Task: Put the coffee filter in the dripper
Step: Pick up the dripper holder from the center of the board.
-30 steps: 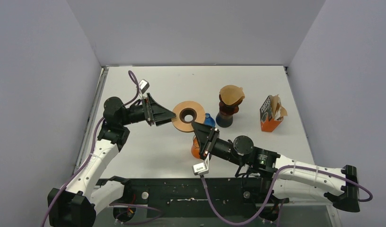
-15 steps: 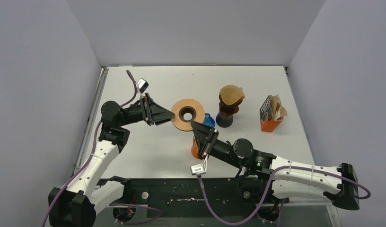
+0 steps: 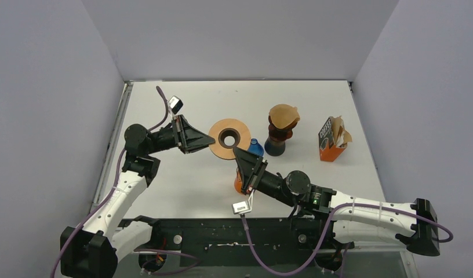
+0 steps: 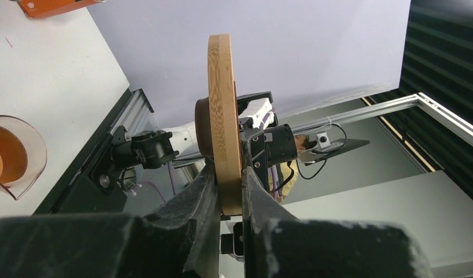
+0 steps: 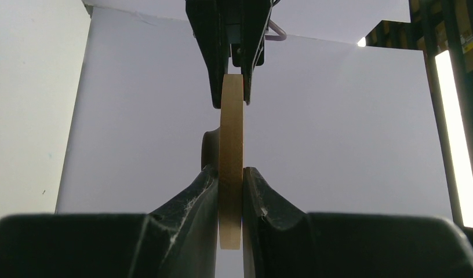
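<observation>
Top view: left gripper [image 3: 212, 141] and right gripper [image 3: 236, 152] both pinch the wooden ring [image 3: 229, 139] at opposite rim edges, above the table. One coffee filter [image 3: 284, 114] sits open on the dark stand [image 3: 278, 142], well right; the orange glass jug stands under the right arm. Left wrist: jaws narrow, clamped on the ring's edge. Right wrist: same, thin-edge grip. Risk: two arms on one rigid part. Uneven motion could twist it loose, and a single edge pinch may let it pivot and drop.
</observation>
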You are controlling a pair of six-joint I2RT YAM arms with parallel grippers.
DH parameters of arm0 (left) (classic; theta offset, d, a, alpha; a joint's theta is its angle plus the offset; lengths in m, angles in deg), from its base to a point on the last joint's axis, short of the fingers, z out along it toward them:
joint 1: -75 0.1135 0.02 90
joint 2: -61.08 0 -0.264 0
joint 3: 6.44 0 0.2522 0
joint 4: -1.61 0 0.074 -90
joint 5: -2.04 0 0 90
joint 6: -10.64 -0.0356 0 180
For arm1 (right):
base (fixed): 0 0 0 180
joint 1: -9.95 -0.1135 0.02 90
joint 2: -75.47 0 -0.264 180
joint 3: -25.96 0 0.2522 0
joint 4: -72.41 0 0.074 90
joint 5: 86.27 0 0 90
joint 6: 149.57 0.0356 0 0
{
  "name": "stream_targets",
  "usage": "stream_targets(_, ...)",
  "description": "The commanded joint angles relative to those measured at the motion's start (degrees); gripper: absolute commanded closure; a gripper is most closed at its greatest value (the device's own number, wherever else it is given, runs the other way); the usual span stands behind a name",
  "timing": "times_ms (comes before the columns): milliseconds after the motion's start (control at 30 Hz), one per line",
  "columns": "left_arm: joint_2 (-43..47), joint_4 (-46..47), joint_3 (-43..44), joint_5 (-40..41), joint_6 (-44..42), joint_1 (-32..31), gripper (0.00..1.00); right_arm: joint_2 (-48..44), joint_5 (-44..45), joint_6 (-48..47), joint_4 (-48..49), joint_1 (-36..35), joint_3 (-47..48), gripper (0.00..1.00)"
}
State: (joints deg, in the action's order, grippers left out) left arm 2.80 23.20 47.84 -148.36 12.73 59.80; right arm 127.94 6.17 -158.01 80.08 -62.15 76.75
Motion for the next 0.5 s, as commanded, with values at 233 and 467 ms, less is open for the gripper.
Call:
stream_targets(233,0.0,5.2,-0.4,-0.2,-1.1,-0.4,1.0,-1.2,4.2,3.8,2.0,-1.1,0.3,0.6)
stream_targets(467,-0.5,6.0,-0.6,0.5,-1.1,-0.4,1.0,-4.7,6.6,11.7,-9.4,-1.2,3.3,0.45)
